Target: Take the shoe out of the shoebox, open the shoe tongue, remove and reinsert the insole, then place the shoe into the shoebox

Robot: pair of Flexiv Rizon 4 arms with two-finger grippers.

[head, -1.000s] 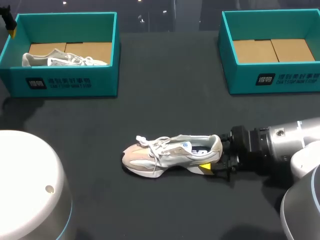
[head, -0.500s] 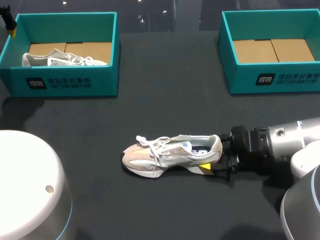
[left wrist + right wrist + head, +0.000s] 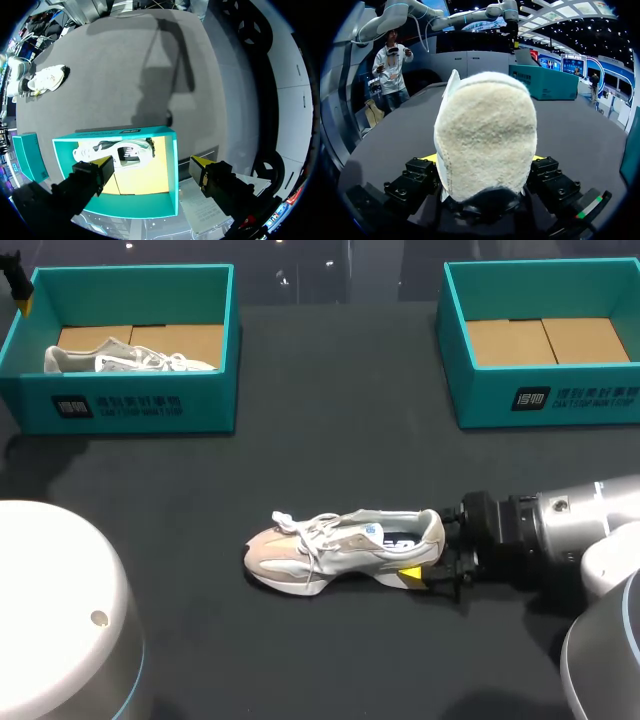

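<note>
The shoe (image 3: 335, 550) lies mid-table (image 3: 330, 460) toward the near edge, toe left, with open surface all round. The left shoebox (image 3: 130, 405) and right shoebox (image 3: 560, 400) stand well apart at the far edge. The right gripper (image 3: 420, 570) clasps the shoe's heel from both sides. The left gripper (image 3: 151, 164) hangs spread wide above the left shoebox, touching nothing.

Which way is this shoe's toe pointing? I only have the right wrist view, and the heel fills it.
Observer: The shoe stands on its sole on the table, toe toward your left arm's side, heel in the right gripper.
Operator: Is the shoebox on my right free?
Observer: Yes. The right shoebox shows only its cardboard floor, with no shoe in it.
Operator: And my left arm?
Observer: The left gripper is open, with the left shoebox ahead of it. A second shoe lies in that box.
</note>
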